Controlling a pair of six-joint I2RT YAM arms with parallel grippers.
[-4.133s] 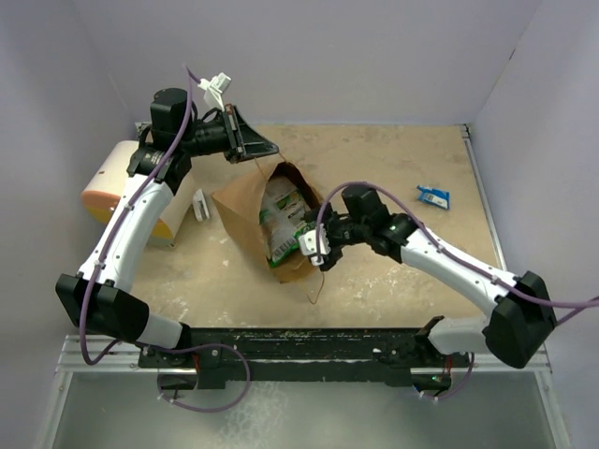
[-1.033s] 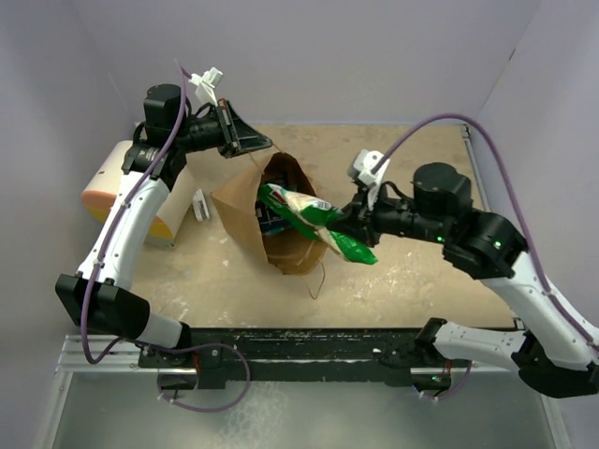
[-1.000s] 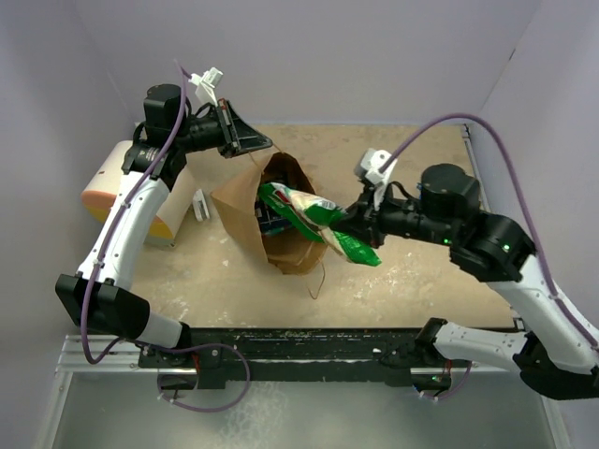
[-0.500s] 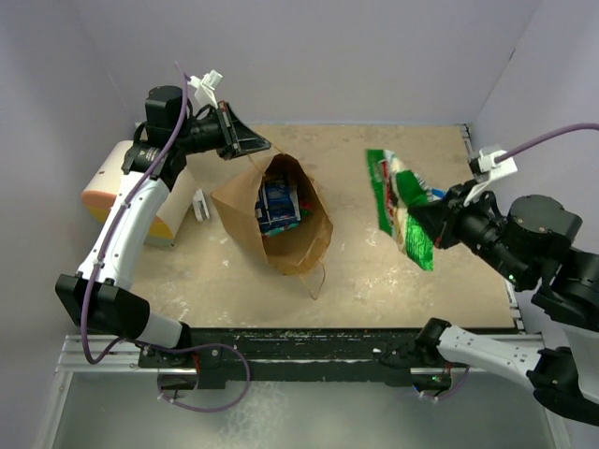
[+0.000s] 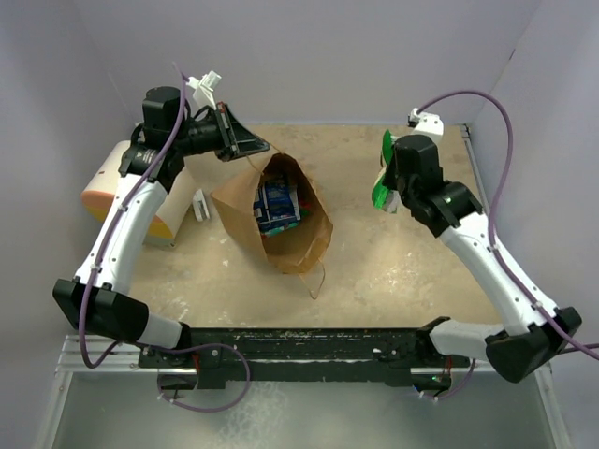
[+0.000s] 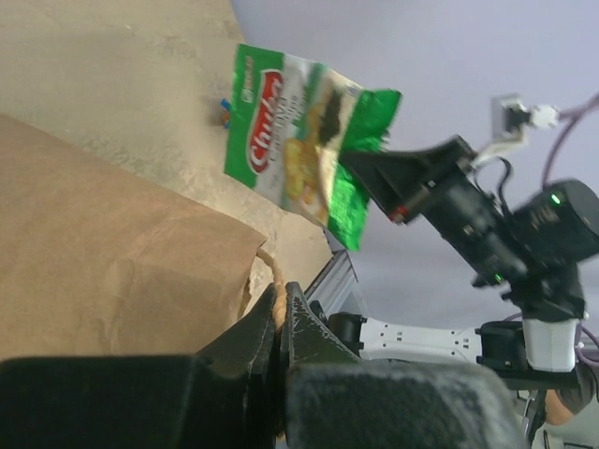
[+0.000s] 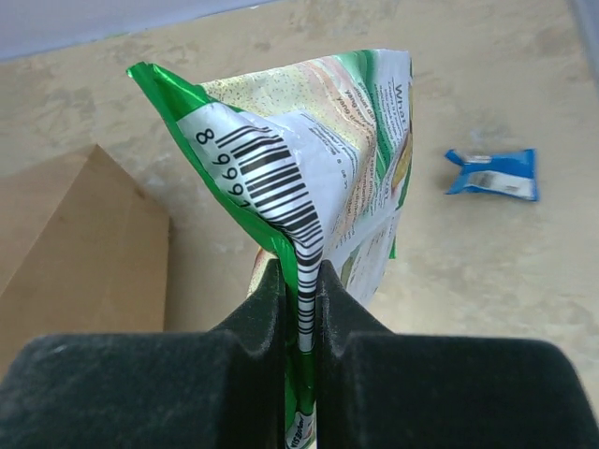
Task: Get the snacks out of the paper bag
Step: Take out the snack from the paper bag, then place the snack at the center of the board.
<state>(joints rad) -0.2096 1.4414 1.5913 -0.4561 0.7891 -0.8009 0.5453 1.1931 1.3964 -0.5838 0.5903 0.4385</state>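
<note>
The brown paper bag (image 5: 245, 208) lies in the middle of the table with its mouth up. Blue snacks (image 5: 278, 204) show inside it. My left gripper (image 5: 247, 146) is shut on the bag's twisted handle (image 6: 272, 273) and holds that side up. My right gripper (image 7: 299, 281) is shut on the edge of a green-white snack packet (image 7: 328, 131). This packet (image 5: 381, 187) hangs above the table's far right, clear of the bag (image 7: 75, 243). The left wrist view shows the same packet (image 6: 290, 140) in the air beyond the bag (image 6: 112, 253). A small blue snack (image 7: 493, 174) lies on the table further right.
A cream cylinder with an orange end (image 5: 110, 182) lies at the left wall, and a small white block (image 5: 199, 204) stands beside it. Lilac walls close in the table on three sides. A metal rail (image 5: 299, 341) runs along the near edge.
My right arm has lifted the green-white packet out of the bag's mouth and swung it right and back. The left gripper has kept hold of the handle in the same place.
</note>
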